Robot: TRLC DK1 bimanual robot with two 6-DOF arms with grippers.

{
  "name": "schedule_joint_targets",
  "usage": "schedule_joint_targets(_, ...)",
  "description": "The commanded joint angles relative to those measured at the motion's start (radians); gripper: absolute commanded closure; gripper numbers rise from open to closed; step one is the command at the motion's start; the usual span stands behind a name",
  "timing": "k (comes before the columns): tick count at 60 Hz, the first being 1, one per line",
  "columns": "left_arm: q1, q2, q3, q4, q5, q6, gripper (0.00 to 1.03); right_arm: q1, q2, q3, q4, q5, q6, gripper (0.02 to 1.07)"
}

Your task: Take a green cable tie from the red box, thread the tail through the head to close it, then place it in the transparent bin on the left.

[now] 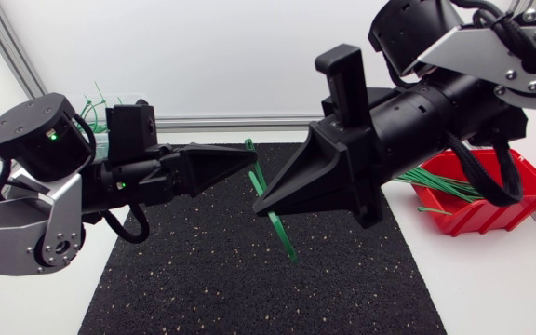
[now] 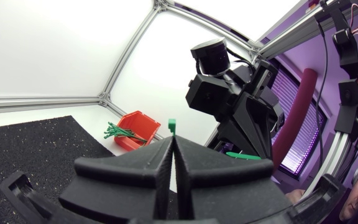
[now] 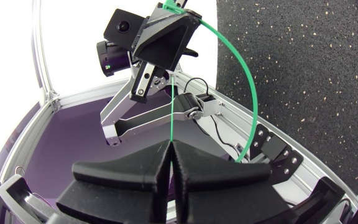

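Silver-grey links [image 1: 26,223], black joints [image 1: 31,135], looped black cables [image 1: 477,172], matte black wedge claws [image 1: 249,155] [image 1: 263,198]

No legible text or numbers, apparently, on anything.

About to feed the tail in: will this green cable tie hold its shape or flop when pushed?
Probably springy, not limp: the cable tie bows in a smooth arc from the left gripper. The end past the right gripper juts out straight, unsagging, so likely light and fairly stiff.
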Motion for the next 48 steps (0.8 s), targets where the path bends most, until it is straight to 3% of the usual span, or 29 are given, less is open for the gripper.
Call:
schedule_joint_targets(1, -0.008, 0.022, -0.025, 0.019, -0.01, 0.022, 1.0, -0.006, 0.027, 0.009, -0.018, -0.009, 0.031, 1.01)
schedule_joint_targets(19, -0.006, 0.003, -0.045, 0.019, -0.056, 0.03, 1.0, -0.011, 0.07, 0.072, -0.035, -0.012, 0.033, 1.01)
schedule_joint_targets(48, 0.011, -0.056, -0.036, 0.018, -0.061, -0.027, 1.0, -0.025, 0.137, 0.199, -0.061, -0.009, 0.044, 1.01)
